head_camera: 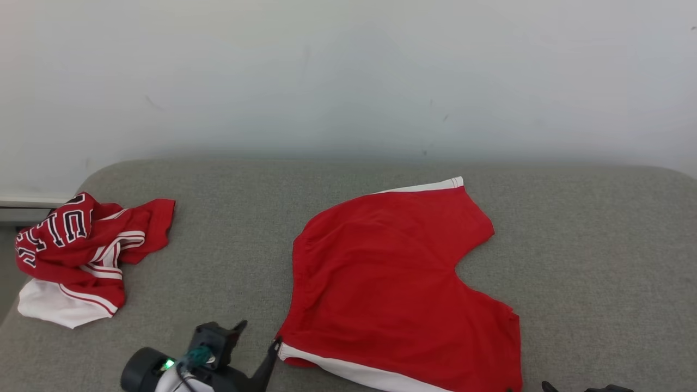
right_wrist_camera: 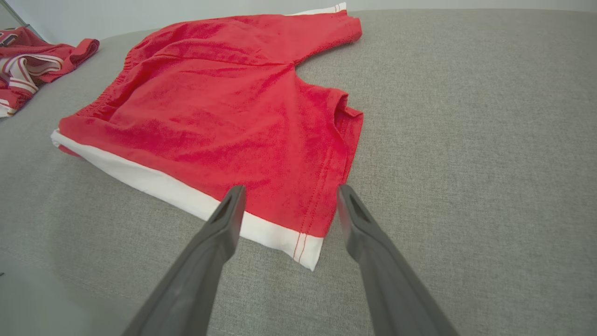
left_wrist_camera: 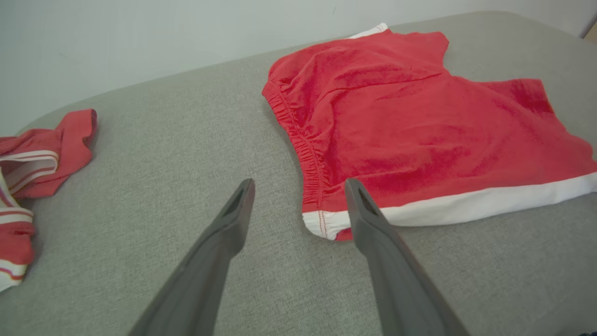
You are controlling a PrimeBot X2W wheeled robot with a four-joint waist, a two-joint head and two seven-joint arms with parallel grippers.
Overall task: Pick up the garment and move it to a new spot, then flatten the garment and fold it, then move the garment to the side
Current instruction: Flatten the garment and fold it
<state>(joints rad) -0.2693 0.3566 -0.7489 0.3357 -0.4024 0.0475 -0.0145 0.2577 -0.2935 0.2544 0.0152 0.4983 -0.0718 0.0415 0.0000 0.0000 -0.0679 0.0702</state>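
Observation:
The garment, red shorts with a white side stripe, lies spread flat on the grey padded surface. My left gripper stands open at its near left corner. In the left wrist view that gripper straddles the waistband corner of the garment, with nothing gripped. My right gripper is open too, its fingers on either side of the near leg-hem corner of the garment. Its fingertips just show at the head view's bottom edge.
A second garment, a crumpled red and white jersey, lies at the surface's far left edge, also seen in the wrist views. A pale wall rises behind. Bare grey surface stretches to the right of the shorts.

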